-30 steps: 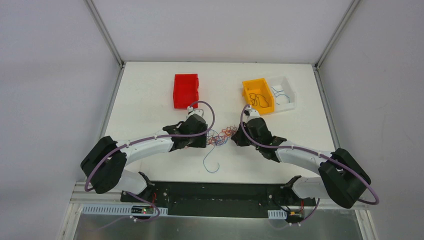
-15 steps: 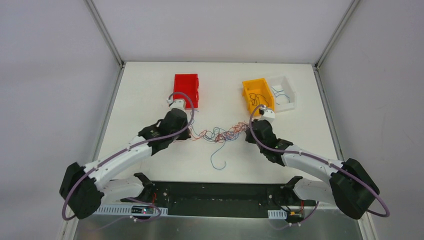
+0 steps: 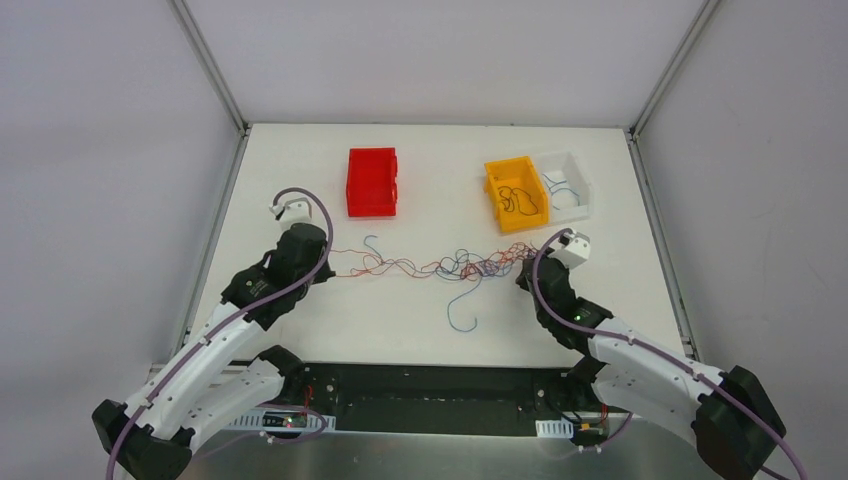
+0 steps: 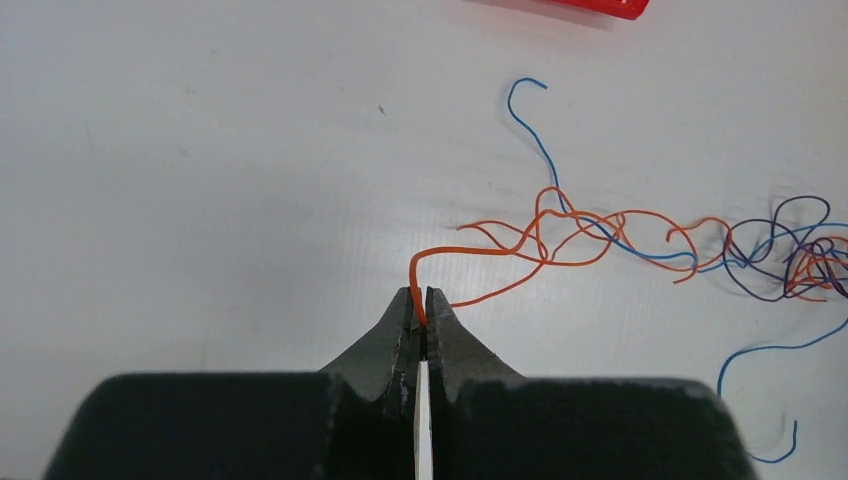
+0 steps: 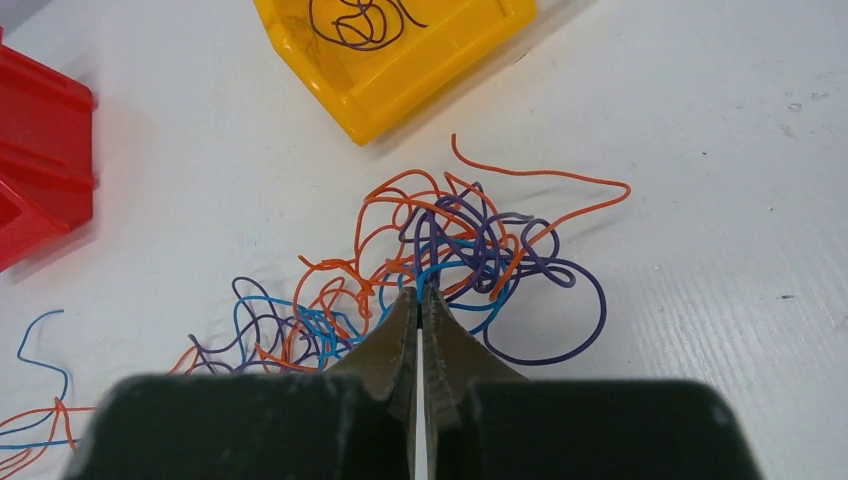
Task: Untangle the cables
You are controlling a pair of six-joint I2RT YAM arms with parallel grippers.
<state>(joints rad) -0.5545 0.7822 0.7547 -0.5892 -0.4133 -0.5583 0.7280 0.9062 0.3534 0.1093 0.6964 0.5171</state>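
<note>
The cables (image 3: 470, 266) are thin orange, blue and purple wires, stretched in a line across the table's middle between my two grippers. The knot (image 5: 450, 250) sits at the right end, just in front of my right gripper (image 5: 419, 293), which is shut on strands at the knot's near edge. My left gripper (image 4: 421, 295) is shut on the end of an orange wire (image 4: 540, 235) that trails right toward the knot (image 4: 790, 255). From above, the left gripper (image 3: 322, 263) is at the line's left end and the right gripper (image 3: 522, 276) at its right end.
A red bin (image 3: 372, 182) stands behind the left part of the wires. A yellow bin (image 3: 516, 195) holding a dark wire and a white bin (image 3: 568, 185) holding a blue wire stand at the back right. A blue loop (image 3: 462, 305) hangs toward the near edge.
The left gripper shut on an orange wire and drew left; the right gripper moved right. The compact tangle between them has been pulled out into a long line.
</note>
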